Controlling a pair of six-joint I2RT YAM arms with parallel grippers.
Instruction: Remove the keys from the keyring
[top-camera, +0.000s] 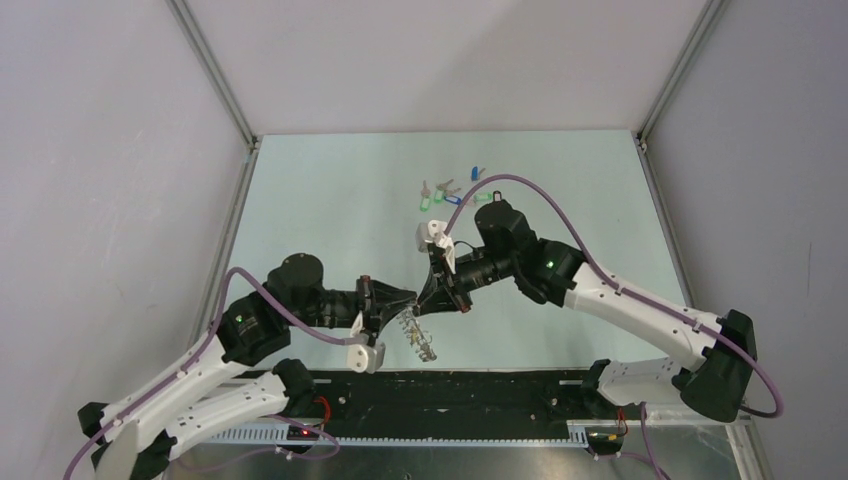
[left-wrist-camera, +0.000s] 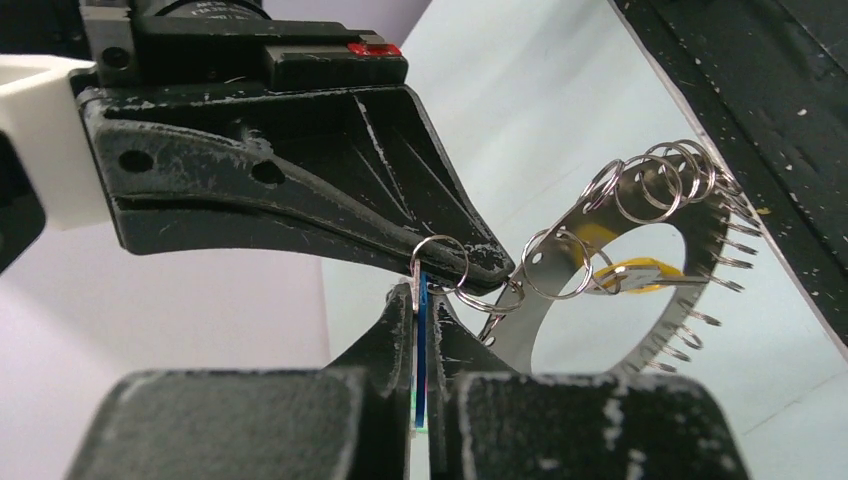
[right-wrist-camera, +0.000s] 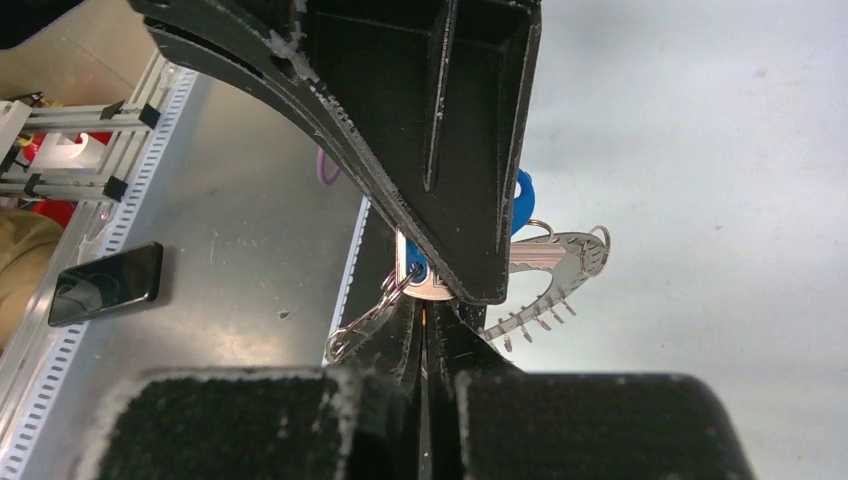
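Observation:
My two grippers meet tip to tip above the near middle of the table. My left gripper (top-camera: 403, 300) (left-wrist-camera: 422, 292) is shut on a key with a blue tag (left-wrist-camera: 421, 345), whose silver head (right-wrist-camera: 412, 272) shows in the right wrist view. My right gripper (top-camera: 433, 293) (right-wrist-camera: 427, 308) is shut, close beside the keyring (left-wrist-camera: 560, 330), a flat silver hoop with small split rings and a fringe of small wire hooks. The keyring (top-camera: 420, 338) hangs below the grippers (right-wrist-camera: 556, 258). A yellow tag (left-wrist-camera: 640, 272) still hangs on it.
Several loose keys with green and blue tags (top-camera: 452, 192) lie on the far middle of the table. A black strip (top-camera: 500, 385) runs along the near edge. A dark phone (right-wrist-camera: 105, 283) lies on the metal shelf beyond it. Frame posts stand at the far corners.

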